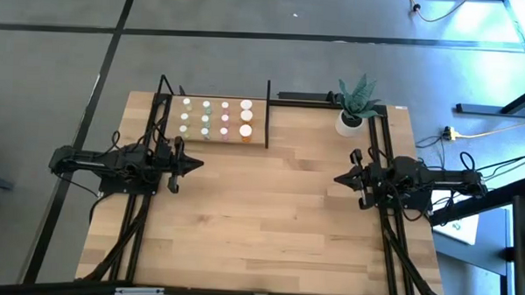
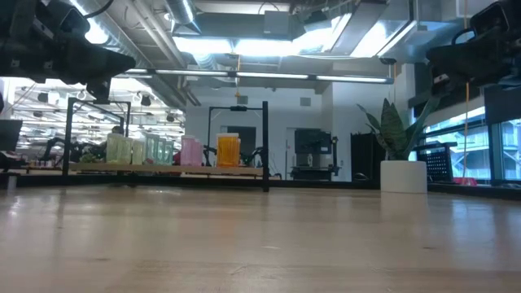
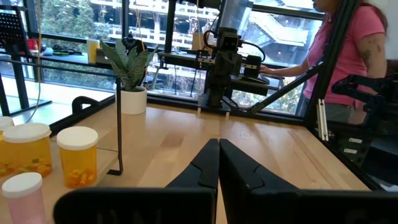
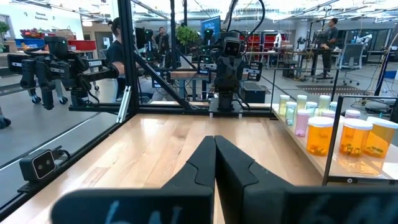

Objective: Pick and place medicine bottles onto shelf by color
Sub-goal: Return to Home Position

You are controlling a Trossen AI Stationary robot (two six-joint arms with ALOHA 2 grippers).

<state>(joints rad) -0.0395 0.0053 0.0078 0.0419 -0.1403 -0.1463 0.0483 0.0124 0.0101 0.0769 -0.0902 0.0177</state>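
The medicine bottles (image 1: 215, 119) stand upright in rows on the shelf (image 1: 257, 138) at the table's far left: pale yellow, green, pink and orange ones, all with white caps. The low view shows them in a line (image 2: 228, 150), and each wrist view catches the orange ones (image 3: 78, 157) (image 4: 321, 135). My left gripper (image 1: 197, 163) is shut at the table's left side, pointing level toward the middle, just in front of the shelf. My right gripper (image 1: 338, 178) is shut at the right side, pointing back at it. Both hold nothing.
A potted plant in a white pot (image 1: 351, 121) stands at the far right of the table. Black frame bars (image 1: 158, 118) run along both sides. A person in a pink shirt (image 3: 351, 56) is beyond the table's right edge. Bare wood (image 1: 269, 218) lies between the arms.
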